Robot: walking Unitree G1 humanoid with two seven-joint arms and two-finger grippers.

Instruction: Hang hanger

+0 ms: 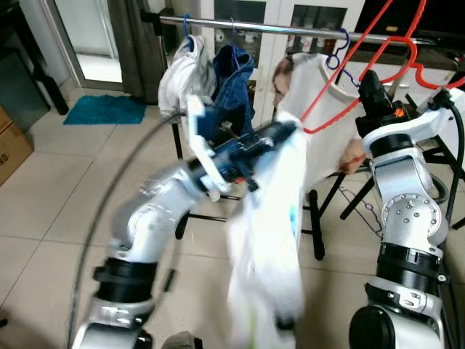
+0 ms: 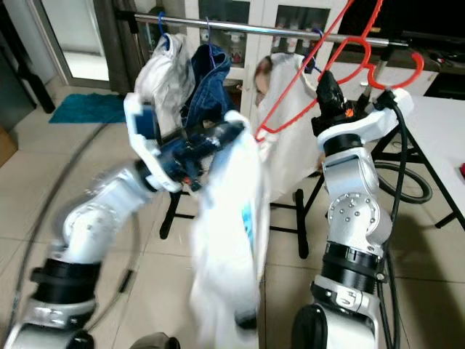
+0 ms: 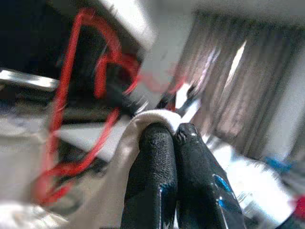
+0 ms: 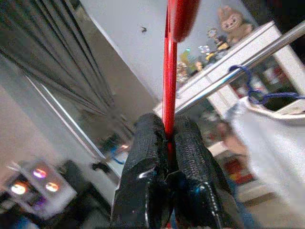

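My right gripper point(image 1: 370, 83) is raised near the clothes rail point(image 1: 290, 27) and is shut on a red wire hanger point(image 4: 169, 71). The hanger's wire runs up between the fingers and slants across a hung white shirt point(image 1: 323, 83). My left gripper point(image 1: 287, 131) reaches across in front of me, shut on the top edge of a white garment point(image 1: 269, 247) that hangs down blurred. In the left wrist view the white cloth point(image 3: 152, 117) is pinched at the fingertips point(image 3: 157, 138), with the red hanger point(image 3: 62, 109) just beyond.
On the rail also hang a white garment point(image 1: 182, 76) and blue jeans point(image 1: 231, 80). The rail's black stand legs point(image 1: 316, 225) reach the tiled floor. A white table point(image 2: 443, 123) stands right, a teal mat point(image 1: 105, 109) and cardboard box point(image 1: 11, 149) left.
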